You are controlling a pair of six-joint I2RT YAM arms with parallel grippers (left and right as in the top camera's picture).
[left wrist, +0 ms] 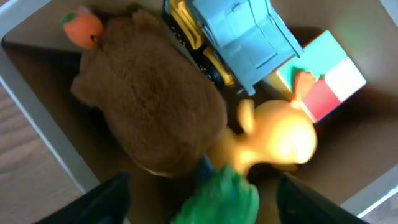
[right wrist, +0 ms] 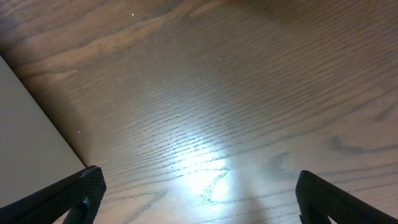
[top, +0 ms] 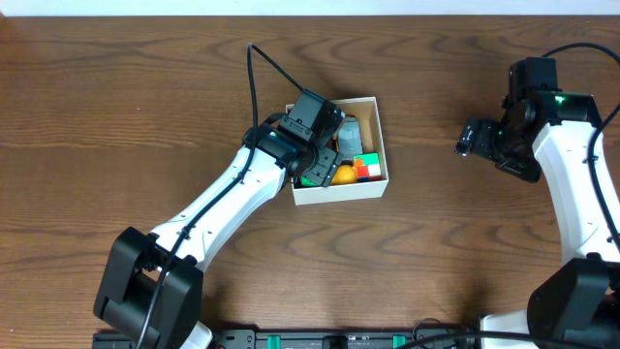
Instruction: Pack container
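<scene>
The container point(top: 339, 191) is a square white box with a brown inside, at mid-table. It holds a brown plush point(left wrist: 149, 106), a grey-blue and yellow toy truck point(left wrist: 242, 37), a yellow-orange toy point(left wrist: 280, 140), a colour cube point(left wrist: 329, 81) and a green toy point(left wrist: 221, 196). My left gripper point(top: 323, 163) hangs over the box's near left part. Its fingers point(left wrist: 200, 205) are wide apart with the green toy between them, a gap on each side. My right gripper point(top: 463, 143) is open and empty point(right wrist: 199, 193) above bare wood, right of the box.
The wooden table point(top: 116, 107) surrounds the box. A small orange toy point(left wrist: 82, 26) lies in the box's corner by the plush. A pale flat wall point(right wrist: 25, 137) shows at the left edge of the right wrist view.
</scene>
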